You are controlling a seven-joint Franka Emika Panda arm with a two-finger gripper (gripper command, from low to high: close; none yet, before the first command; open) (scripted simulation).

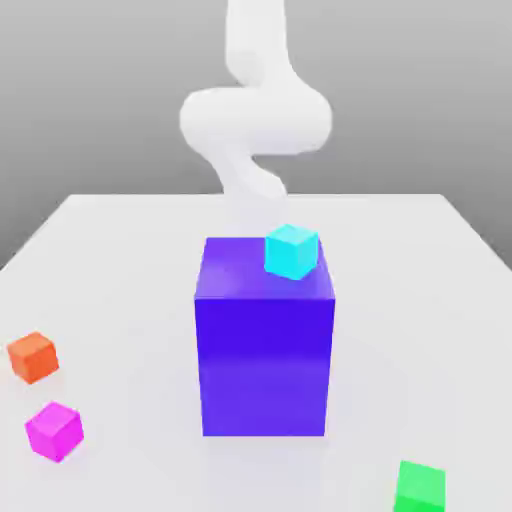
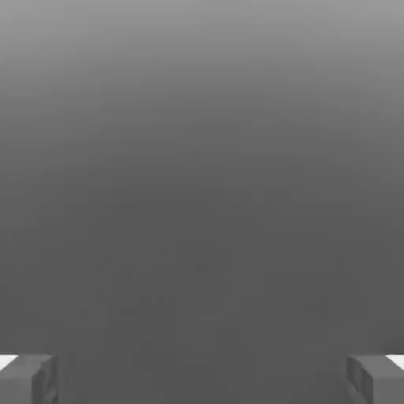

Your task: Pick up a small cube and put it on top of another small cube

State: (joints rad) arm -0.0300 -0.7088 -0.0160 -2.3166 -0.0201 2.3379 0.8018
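Here, a small, plain-faced, bright magenta cube was seen on the pale grey tabletop in the lower left of the exterior view, resting flat and touching nothing else. Just above it in that frame, a small orange cube was placed near the left edge, close to the magenta cube but apart from it. A small green cube was found in the lower right corner, well apart from the other two.

At the centre of the exterior view, a large, tall purple-blue block was stood upright on the table. On its top face, near the back right corner, a small cyan cube was set. Behind the block, in the upper middle of the frame, the white, curved arm of the robot was seen against the grey background.

In the hand view, the gripper was shown with its two grey fingertips spread wide apart, one in each lower corner of the frame, and nothing was held between them. Between and beyond the fingertips, plain grey was seen.
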